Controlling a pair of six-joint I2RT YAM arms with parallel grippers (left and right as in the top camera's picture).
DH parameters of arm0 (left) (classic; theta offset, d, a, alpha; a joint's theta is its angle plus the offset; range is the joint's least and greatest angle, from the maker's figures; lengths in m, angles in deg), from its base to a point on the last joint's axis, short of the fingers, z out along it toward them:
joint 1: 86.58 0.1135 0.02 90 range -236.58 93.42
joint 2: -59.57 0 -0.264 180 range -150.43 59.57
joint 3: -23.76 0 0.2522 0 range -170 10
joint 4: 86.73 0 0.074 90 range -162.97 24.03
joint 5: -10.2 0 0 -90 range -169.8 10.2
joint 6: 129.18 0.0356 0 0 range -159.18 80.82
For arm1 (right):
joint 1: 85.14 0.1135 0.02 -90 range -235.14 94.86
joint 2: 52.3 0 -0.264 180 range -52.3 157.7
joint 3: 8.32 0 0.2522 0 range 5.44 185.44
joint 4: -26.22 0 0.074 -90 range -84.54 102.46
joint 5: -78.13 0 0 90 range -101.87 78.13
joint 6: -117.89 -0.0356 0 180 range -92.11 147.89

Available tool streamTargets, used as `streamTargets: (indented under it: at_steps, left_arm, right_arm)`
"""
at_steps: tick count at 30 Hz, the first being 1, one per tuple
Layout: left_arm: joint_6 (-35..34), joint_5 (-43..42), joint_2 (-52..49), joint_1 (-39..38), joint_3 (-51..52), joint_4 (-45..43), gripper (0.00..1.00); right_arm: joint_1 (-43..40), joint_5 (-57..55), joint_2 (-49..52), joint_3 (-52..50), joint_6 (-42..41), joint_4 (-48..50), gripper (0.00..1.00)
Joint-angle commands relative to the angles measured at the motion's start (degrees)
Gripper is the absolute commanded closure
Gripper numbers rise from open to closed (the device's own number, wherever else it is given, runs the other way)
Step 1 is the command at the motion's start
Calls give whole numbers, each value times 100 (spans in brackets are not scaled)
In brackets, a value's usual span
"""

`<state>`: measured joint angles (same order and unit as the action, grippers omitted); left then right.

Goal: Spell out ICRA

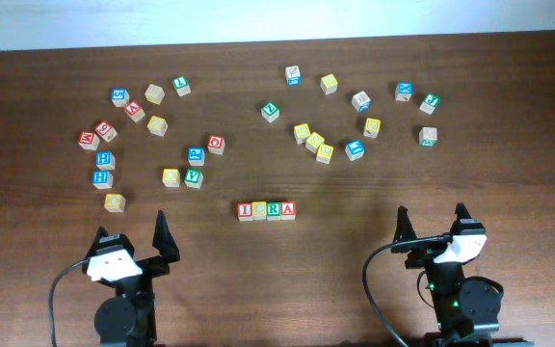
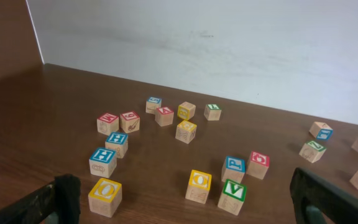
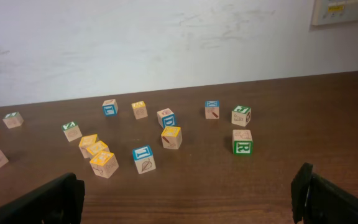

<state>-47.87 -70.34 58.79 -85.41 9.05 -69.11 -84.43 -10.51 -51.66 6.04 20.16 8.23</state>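
Observation:
Four wooden letter blocks stand side by side in a row [image 1: 266,210] at the table's front middle, reading I, C, R, A with red, yellow, green and red tops. My left gripper [image 1: 133,245] is open and empty at the front left, well short of the row. My right gripper [image 1: 434,227] is open and empty at the front right. The row does not show in either wrist view. In the left wrist view my open fingers [image 2: 185,199] frame a yellow O block [image 2: 199,185] and a green V block [image 2: 232,196].
Loose letter blocks lie scattered at the back left [image 1: 152,123] and back right [image 1: 355,116] of the brown table. A yellow block [image 1: 115,201] lies just ahead of my left gripper. The right wrist view shows a blue block [image 3: 143,158] and a green block [image 3: 242,147]. A white wall stands behind.

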Motion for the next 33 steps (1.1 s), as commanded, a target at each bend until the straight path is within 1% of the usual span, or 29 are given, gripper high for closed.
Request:
streamTargets:
  at_steps: [1,3,7,24,28,33]
  left_arm:
    - [573,-74,50,35,52,9,1]
    - [579,-136,50,35,50,24,1]
    - [579,-546,50,35,46,79,1]
    - [579,-693,50,35,42,105,1]
    - [925,-656,50,39,42,96,1]
    - [964,-649,50,39,42,96,1]
  right_arm:
    - [-46,-9,-44,-28,0,-31,2]
    - [-46,-7,-44,-28,0,-31,2]
    - [-46,-9,-44,-28,0,-31,2]
    - [-46,-7,-44,-28,0,-31,2]
    - [-46,-9,-44,-28,0,-31,2]
    - [-46,-7,-44,-28,0,-31,2]
